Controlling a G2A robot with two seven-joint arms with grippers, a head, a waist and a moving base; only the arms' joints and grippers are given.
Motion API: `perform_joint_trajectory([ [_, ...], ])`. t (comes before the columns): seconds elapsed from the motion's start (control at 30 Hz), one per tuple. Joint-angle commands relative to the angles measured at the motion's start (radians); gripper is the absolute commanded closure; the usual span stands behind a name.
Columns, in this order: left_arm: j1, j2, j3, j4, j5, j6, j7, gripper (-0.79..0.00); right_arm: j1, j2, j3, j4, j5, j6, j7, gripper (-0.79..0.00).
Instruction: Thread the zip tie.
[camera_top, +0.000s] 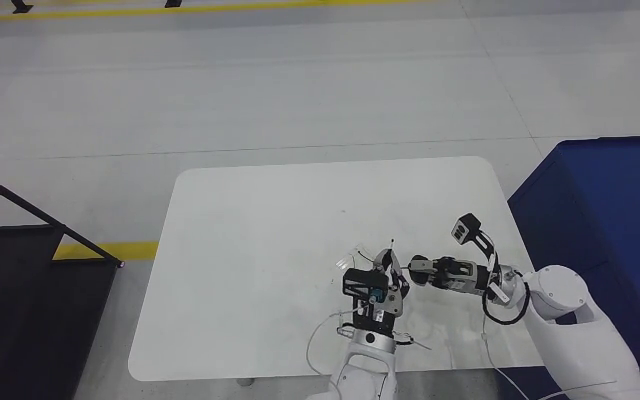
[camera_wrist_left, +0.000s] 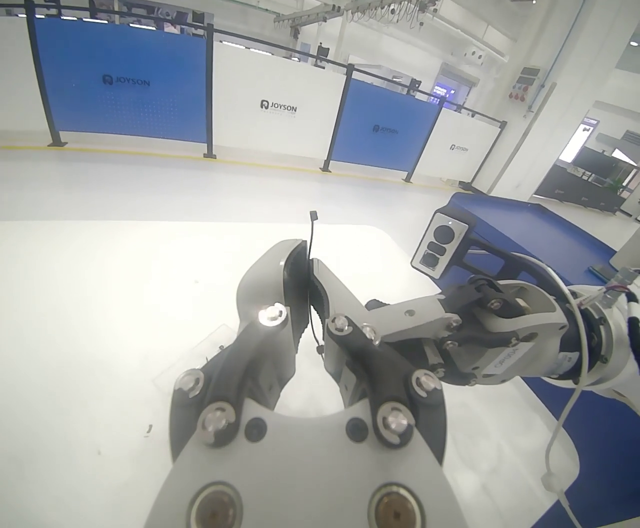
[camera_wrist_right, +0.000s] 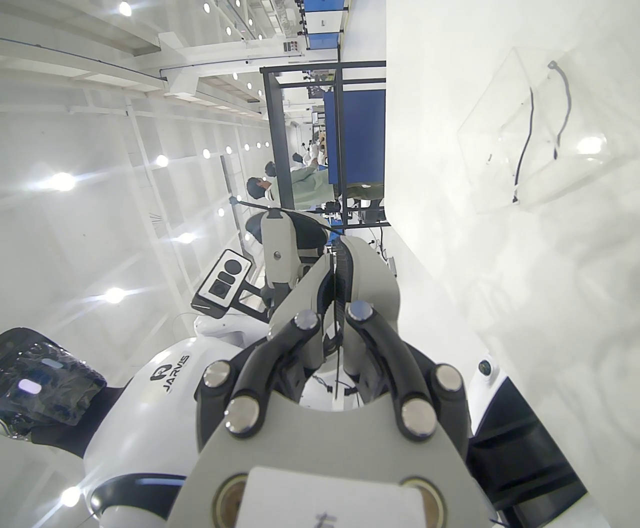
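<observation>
A black zip tie (camera_wrist_left: 311, 235) stands upright in my left gripper (camera_wrist_left: 306, 252), which is shut on its strap. The square head pokes out above the fingertips and the tail curls down toward the palm. In the top view the left gripper (camera_top: 386, 268) is just right of the table's middle, with the zip tie (camera_top: 392, 243) rising from it. My right gripper (camera_wrist_right: 342, 245) is shut, and the zip tie's strap (camera_wrist_right: 300, 220) runs across to its tips. From the side, the right gripper (camera_wrist_left: 372, 303) reaches just behind a left finger. Whether it pinches the strap is hidden.
A clear plastic tray (camera_wrist_right: 480, 165) holding spare black zip ties lies flat on the white table (camera_top: 260, 260), just left of the left gripper. A blue bin (camera_top: 590, 210) stands off the table's right side. The far and left parts of the table offer free room.
</observation>
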Motion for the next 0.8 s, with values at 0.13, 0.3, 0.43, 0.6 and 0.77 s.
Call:
perform_joint_trajectory([
  [0.13, 0.006, 0.000, -0.007, 0.001, -0.010, -0.007, 0.005, 0.000, -0.021, -0.001, 0.016, -0.012, 0.026, -0.055, -0.010, 0.000],
  [0.3, 0.007, 0.001, -0.007, 0.000, -0.020, -0.010, 0.016, -0.431, -0.029, 0.000, 0.016, -0.016, 0.022, -0.048, -0.012, 0.000],
  [0.43, 0.010, 0.005, -0.007, -0.012, -0.039, -0.020, 0.043, -0.785, -0.028, 0.000, 0.015, -0.011, 0.022, -0.024, -0.018, 0.000],
  [0.6, 0.017, 0.010, -0.012, -0.023, -0.070, -0.016, 0.069, -0.785, -0.015, 0.002, 0.016, 0.007, 0.074, 0.092, 0.001, 0.000],
  [0.77, 0.024, 0.014, -0.024, -0.038, -0.101, -0.003, 0.071, -0.785, 0.022, 0.007, 0.022, 0.039, 0.132, 0.262, 0.042, 0.000],
])
